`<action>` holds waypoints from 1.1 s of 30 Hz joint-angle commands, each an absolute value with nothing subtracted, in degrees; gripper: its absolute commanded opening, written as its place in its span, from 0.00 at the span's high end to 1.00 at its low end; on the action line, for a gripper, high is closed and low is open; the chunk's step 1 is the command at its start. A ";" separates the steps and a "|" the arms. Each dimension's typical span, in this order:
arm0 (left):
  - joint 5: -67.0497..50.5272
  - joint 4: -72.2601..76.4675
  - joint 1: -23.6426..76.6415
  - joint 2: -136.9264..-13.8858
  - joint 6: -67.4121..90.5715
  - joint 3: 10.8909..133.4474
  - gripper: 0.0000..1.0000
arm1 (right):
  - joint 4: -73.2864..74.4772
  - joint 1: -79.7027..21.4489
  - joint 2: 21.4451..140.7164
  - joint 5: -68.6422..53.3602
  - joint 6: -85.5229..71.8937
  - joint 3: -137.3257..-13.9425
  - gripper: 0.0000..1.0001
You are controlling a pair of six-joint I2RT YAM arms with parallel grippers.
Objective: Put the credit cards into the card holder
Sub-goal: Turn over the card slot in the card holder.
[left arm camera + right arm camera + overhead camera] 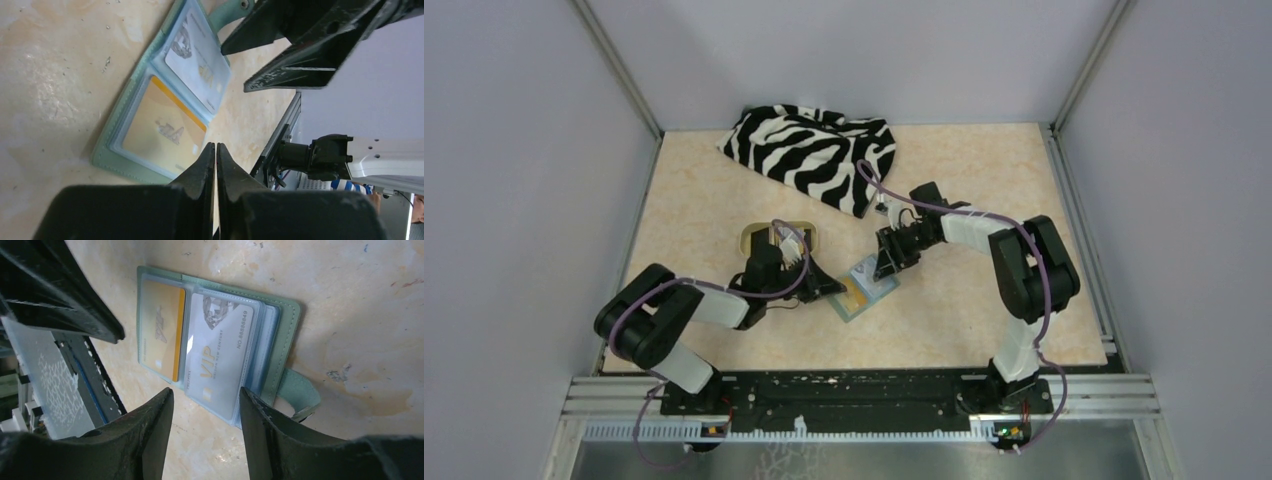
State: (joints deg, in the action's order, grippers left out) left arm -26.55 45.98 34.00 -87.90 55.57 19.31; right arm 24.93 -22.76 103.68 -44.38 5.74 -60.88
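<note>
card holder (289, 335) lay open on the tabletop (944, 180), gold card (161, 330) and whitish vip card (220, 352) tucked in its clear sleeves; right tool (205, 392) hung spread just over it, left tool (215, 150) pressed together, empty, beside its edge.

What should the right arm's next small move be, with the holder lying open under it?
Probably keep the right gripper low and close it on the edge of the card holder by the white card. Its jaws are open and empty, and the gold card and white VIP card both sit inside its clear sleeves. The left gripper is shut, nothing visible in it, near the holder's edge.
</note>
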 commanded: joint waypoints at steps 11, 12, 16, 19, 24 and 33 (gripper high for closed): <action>-28.21 48.23 34.40 -98.59 53.35 24.79 0.93 | 22.24 -23.03 102.44 -54.99 1.14 -62.84 0.50; -28.32 48.19 34.41 -98.80 53.35 24.93 0.93 | 21.93 -23.03 102.47 -55.84 0.66 -62.68 0.50; -28.70 48.25 34.43 -99.31 53.22 25.31 0.92 | 19.61 -23.03 102.58 -59.84 -2.77 -61.81 0.50; -29.01 48.23 34.37 -99.57 53.17 25.40 0.91 | 18.18 -23.03 102.81 -61.60 -4.48 -61.27 0.51; -29.55 48.56 34.41 -99.52 53.26 25.27 0.89 | 15.31 -23.03 103.47 -63.99 -7.91 -60.16 0.51; -28.61 52.22 34.42 -95.33 53.70 21.54 0.82 | 10.93 -23.11 103.91 -66.05 -11.54 -58.35 0.52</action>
